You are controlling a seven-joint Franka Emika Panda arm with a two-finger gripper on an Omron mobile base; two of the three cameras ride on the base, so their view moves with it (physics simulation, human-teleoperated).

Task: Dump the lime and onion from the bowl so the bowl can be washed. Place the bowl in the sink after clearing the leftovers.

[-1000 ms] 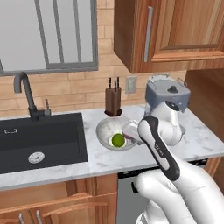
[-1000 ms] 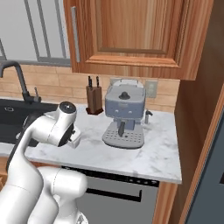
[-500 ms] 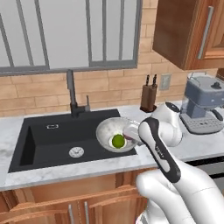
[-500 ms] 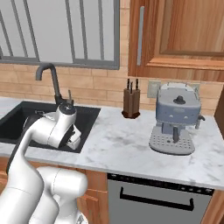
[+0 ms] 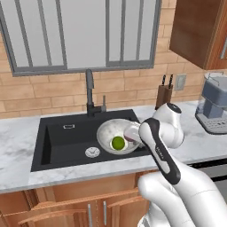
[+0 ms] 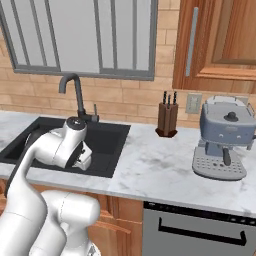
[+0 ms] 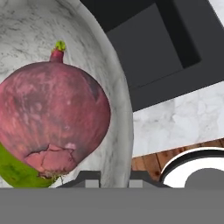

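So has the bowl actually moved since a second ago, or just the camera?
Yes. The bowl was on the counter right of the sink; now it is held over the basin.

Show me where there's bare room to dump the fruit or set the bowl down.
The sink floor is bare left of the bowl, around the drain. Bare counter lies between sink and coffee machine. It is crowded inside the bowl: lime and onion by the pincer.

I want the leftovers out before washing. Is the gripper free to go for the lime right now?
Probably not: the gripper is shut on the rim of the bowl, held over the sink, and the onion lies partly over the lime. Tipping looks easier.
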